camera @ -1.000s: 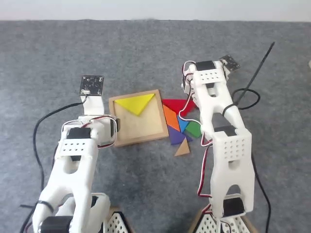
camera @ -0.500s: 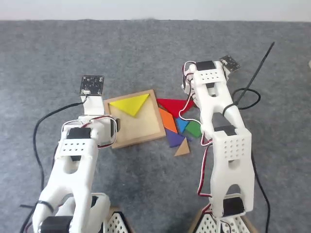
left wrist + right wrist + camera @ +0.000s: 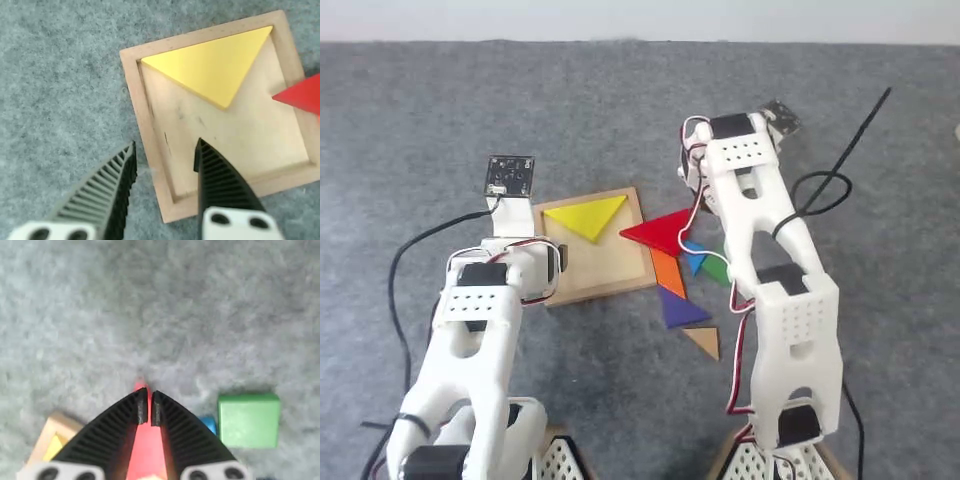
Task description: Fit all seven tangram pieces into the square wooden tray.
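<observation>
In the tray (image 3: 602, 268) I see only the yellow triangle (image 3: 588, 215) (six left). My right gripper (image 3: 148, 407) pinches the red triangle (image 3: 660, 232); the left gripper (image 3: 165, 155) gapes.

A triangle (image 3: 586, 216) lies in the tray (image 3: 602, 272), other pieces (image 3: 669, 273) beside it.

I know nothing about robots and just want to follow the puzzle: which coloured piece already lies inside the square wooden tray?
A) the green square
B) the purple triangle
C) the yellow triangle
C: the flat yellow triangle lies on the floor of the square wooden tray, while the green square and the purple triangle lie on the grey mat beside it.
</observation>
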